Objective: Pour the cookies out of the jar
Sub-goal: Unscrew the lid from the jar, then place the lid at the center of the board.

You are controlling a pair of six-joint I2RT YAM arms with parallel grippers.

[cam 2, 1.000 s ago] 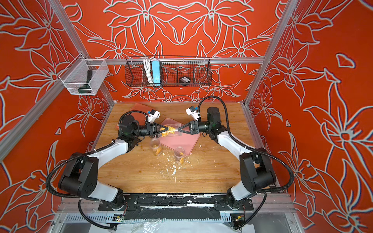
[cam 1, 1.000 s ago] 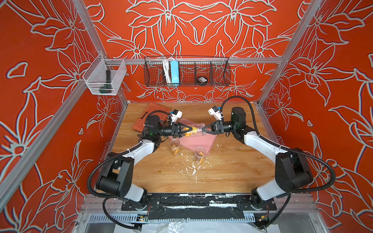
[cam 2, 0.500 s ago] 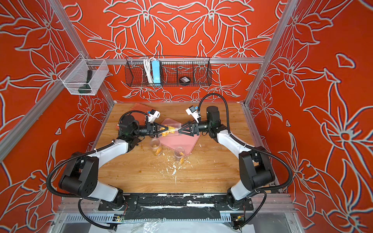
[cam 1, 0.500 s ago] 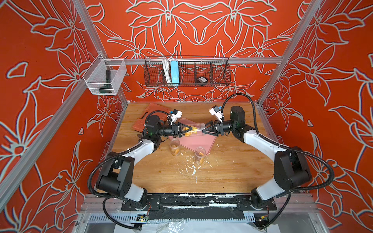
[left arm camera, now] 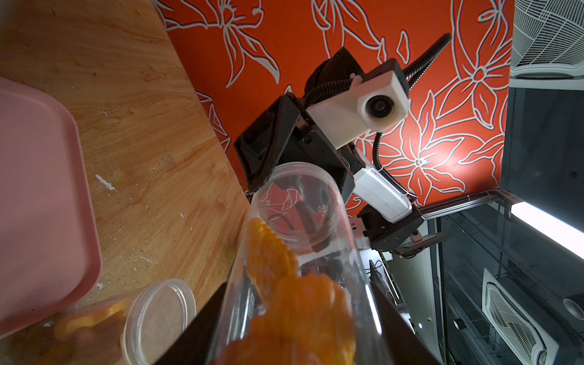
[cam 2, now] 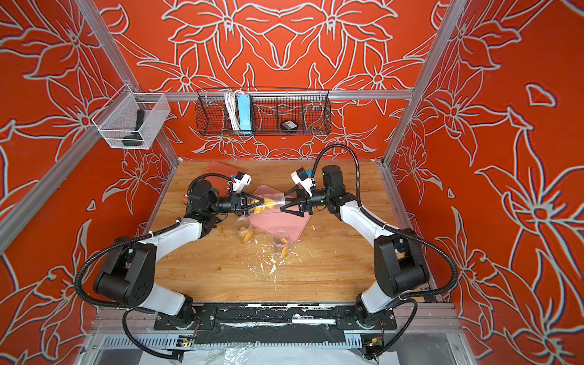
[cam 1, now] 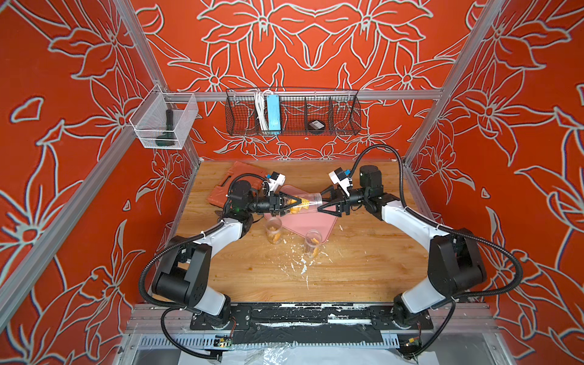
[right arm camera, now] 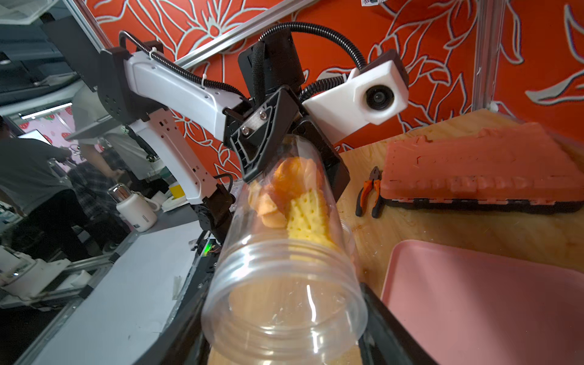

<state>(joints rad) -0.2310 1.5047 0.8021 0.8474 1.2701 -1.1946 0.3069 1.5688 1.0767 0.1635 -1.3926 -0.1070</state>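
**Left gripper (cam 1: 292,202) and right gripper (cam 1: 319,202) clamp one jar (cam 1: 308,202) between them, nothing poured**

Our left gripper is closed tight on the base of the clear jar, and our right gripper's fingers press in on either side of its mouth end. Across the last second we find one clear change. Neither gripper has widened or narrowed, the jar hangs in the same spot above the pink tray (cam 1: 316,222), and only the right wrist has turned noticeably. We read that as a twist at the mouth, not a pour. The cookies (cam 1: 298,207) lie heaped at the base end, by the left fingers and well short of the opening, and the tray's visible part is bare. We cannot tell whether a clear lid covers the mouth.

Both arms reach in from opposite sides of the table (cam 1: 347,268), forearms stretched toward the middle, wrists level, grippers facing each other along the jar. The jar lies nearly flat, so we judge the mouth must be freed and tipped down over the tray before anything slides out
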